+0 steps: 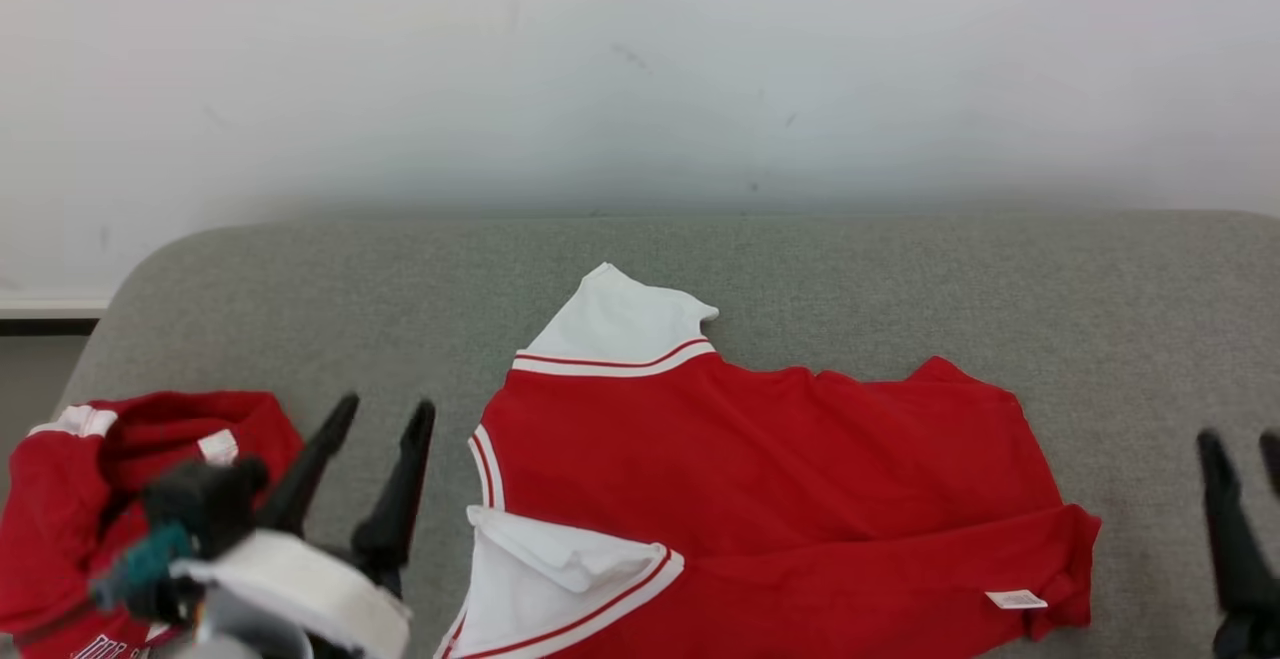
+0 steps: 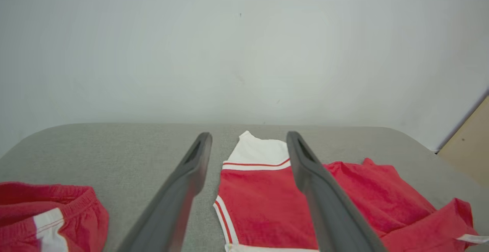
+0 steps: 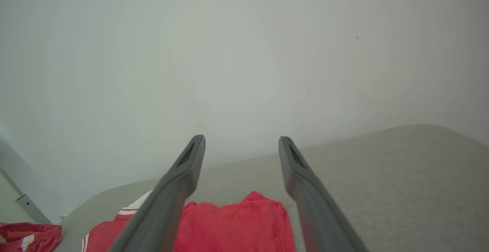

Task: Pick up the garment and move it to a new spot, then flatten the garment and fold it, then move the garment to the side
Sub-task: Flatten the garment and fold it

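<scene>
The shirt (image 1: 760, 479) lies spread on the bench (image 1: 300, 289), long axis left to right, between the left pincer (image 1: 385, 405) and right pincer (image 1: 1240, 439); both are spread and empty, the left nearer

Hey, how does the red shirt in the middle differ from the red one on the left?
The middle shirt lies spread out, mostly flat; the left garment is bunched in a heap. The middle shirt shows two broad white sleeves edged with red stripes; the left garment shows just small white patches. Both are red with white trim and rest on the grey surface.
</scene>
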Robot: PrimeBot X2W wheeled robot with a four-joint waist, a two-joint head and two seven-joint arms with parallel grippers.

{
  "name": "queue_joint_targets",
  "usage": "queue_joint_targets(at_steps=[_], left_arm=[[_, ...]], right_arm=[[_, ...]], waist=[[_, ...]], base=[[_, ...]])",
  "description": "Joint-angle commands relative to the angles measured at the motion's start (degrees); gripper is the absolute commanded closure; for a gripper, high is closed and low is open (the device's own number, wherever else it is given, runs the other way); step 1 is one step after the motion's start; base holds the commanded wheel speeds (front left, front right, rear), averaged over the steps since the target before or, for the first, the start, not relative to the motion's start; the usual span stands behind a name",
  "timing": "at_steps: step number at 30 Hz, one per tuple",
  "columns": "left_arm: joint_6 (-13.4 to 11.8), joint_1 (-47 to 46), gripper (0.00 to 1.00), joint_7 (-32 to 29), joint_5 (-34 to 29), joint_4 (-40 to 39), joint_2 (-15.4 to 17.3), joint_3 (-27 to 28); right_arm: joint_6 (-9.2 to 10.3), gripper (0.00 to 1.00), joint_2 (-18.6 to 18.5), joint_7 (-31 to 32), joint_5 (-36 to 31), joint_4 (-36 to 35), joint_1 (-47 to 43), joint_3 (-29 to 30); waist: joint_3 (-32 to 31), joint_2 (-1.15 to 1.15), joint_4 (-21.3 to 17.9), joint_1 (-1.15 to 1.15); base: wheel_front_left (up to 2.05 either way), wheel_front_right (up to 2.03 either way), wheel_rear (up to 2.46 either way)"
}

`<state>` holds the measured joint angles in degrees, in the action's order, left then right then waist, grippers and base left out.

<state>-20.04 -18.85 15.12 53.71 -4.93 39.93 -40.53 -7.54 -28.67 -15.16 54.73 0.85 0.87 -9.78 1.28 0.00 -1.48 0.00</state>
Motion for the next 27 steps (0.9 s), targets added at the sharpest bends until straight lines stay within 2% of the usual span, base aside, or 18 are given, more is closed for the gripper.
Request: queue_joint_targets(at_steps=[1, 6, 8, 9, 10, 11, 14, 20, 27], left_arm=[[-0.11, 3.82, 0.0, -0.01, -2.47, -0.91, -1.59, 2.33], [1.73, 13.63, 0.0, 0.01, -11.43, -1.17, -8.17, 9.57], [2.87, 17.05, 0.0, 0.01, -13.58, -0.64, -11.06, 12.02], [2.87, 17.05, 0.0, 0.01, -13.58, -0.64, -11.06, 12.02], [4.39, 19.86, 0.0, 0.01, -15.66, -0.08, -14.02, 14.66], [4.39, 19.86, 0.0, 0.01, -15.66, -0.08, -14.02, 14.66], [7.5, 23.65, 0.0, 0.0, -17.36, 2.39, -17.86, 17.02], [12.86, 25.74, 0.0, 0.01, -20.35, 8.15, -21.9, 19.12], [15.97, 23.33, 0.0, -0.31, -21.01, 14.42, -23.51, 17.7]], right_arm=[[0.12, 0.0, 1.33, 0.05, -3.7, -1.65, -3.21, 1.27], [0.12, 0.0, 6.24, 0.04, -11.7, -3.57, -11.09, 2.82], [0.12, 0.0, 6.52, 0.04, -14.45, -2.83, -13.18, 2.94], [0.12, 0.0, 6.52, 0.04, -14.45, -2.83, -13.18, 2.94], [0.12, 0.0, 7.76, 0.05, -15.87, -1.1, -14.67, 2.53], [0.12, 0.0, 7.76, 0.05, -15.87, -1.1, -14.67, 2.53], [0.12, 0.0, 9.53, 0.03, -16.23, 1.51, -15.45, 2.79], [0.12, 0.0, 11.09, 0.04, -19.73, 8.11, -12.91, 1.56], [0.12, 0.0, 11.18, 2.67, -24.76, 16.91, -6.63, -1.49]], waist=[[0.52, 0.0, -0.16, 0.0], [0.83, 0.0, -0.81, 0.0], [0.52, 0.0, -1.05, 0.0], [0.52, 0.0, -1.05, 0.0], [0.4, 0.0, -1.16, 0.0], [0.4, 0.0, -1.16, 0.0], [0.21, 0.0, -1.33, 0.0], [0.19, 0.0, -1.04, 0.0], [0.69, 0.0, -0.18, 0.0]], base=[[0.0, 0.0, 0.0], [0.0, 0.0, 0.0], [0.0, 0.0, 0.0], [0.0, 0.0, 0.0], [0.0, 0.0, 0.0], [0.0, 0.0, 0.0], [0.0, 0.0, 0.0], [0.0, 0.0, 0.0], [0.0, 0.0, 0.0]])
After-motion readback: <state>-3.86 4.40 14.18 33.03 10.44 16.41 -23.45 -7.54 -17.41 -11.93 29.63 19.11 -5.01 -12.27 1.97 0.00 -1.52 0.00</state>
